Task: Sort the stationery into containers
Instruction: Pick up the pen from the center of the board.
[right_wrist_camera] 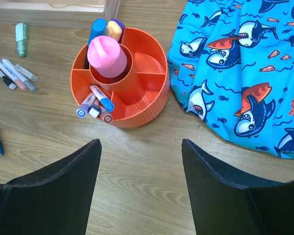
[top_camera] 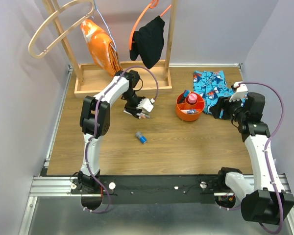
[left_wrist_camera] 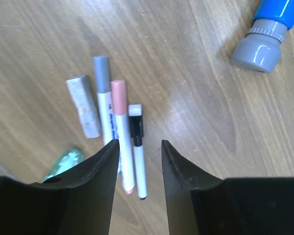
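Three pens lie side by side on the wood: a grey-capped white marker (left_wrist_camera: 102, 90), a pink-capped one (left_wrist_camera: 120, 122) and a thin white pen with a black cap (left_wrist_camera: 137, 147). My left gripper (left_wrist_camera: 140, 147) (top_camera: 137, 111) hovers open right over them; the thin pen lies between its fingers, ungripped. A white stick (left_wrist_camera: 83, 105) lies beside them. A blue marker with a grey cap (left_wrist_camera: 264, 34) (top_camera: 141, 137) lies apart. The orange tub (right_wrist_camera: 137, 110) (top_camera: 189, 113) holds a pink tube (right_wrist_camera: 107, 56) and several markers. My right gripper (right_wrist_camera: 141, 147) (top_camera: 219, 108) stands open and empty near the tub.
A small green item (left_wrist_camera: 63, 161) (right_wrist_camera: 21, 38) lies by the pens. A blue shark-print cloth (right_wrist_camera: 245, 63) is spread right of the tub. The wooden rack base (top_camera: 88, 83) runs along the back, with orange (top_camera: 100, 44) and black (top_camera: 149, 41) garments hanging above.
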Controlling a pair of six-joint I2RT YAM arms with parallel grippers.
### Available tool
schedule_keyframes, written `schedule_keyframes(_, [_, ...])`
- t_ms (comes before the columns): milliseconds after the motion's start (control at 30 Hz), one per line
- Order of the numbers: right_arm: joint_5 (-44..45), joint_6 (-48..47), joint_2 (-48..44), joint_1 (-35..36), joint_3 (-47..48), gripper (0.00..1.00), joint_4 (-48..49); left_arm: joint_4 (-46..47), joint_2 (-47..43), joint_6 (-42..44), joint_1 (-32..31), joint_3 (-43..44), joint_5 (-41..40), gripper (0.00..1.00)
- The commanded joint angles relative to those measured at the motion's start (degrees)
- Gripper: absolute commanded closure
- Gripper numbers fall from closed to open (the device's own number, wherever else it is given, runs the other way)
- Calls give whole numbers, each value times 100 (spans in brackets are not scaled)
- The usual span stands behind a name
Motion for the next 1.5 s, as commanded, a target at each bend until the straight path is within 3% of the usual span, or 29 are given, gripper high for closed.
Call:
schedule_keyframes(0, [102,6,93,-27,-81,25,211,-289,289,-30,-50,389,82,52])
schedule_keyframes(667, [164,-38,172,-27,-37,25,211,-26,685,-267,-85,48,-172,59])
schedule_keyframes(933, [164,-29,128,-27,-72,25,202,465,150,-285,-85,-603,3,58])
schedule_keyframes(1067, [137,-12,120,-36,-90,25,220,1055,-334,-513,-103,-858,197,50])
schedule_keyframes(1467, [120,41,155,-27,-81,25,299,1372,-546,-865,-217,-1210,196,51])
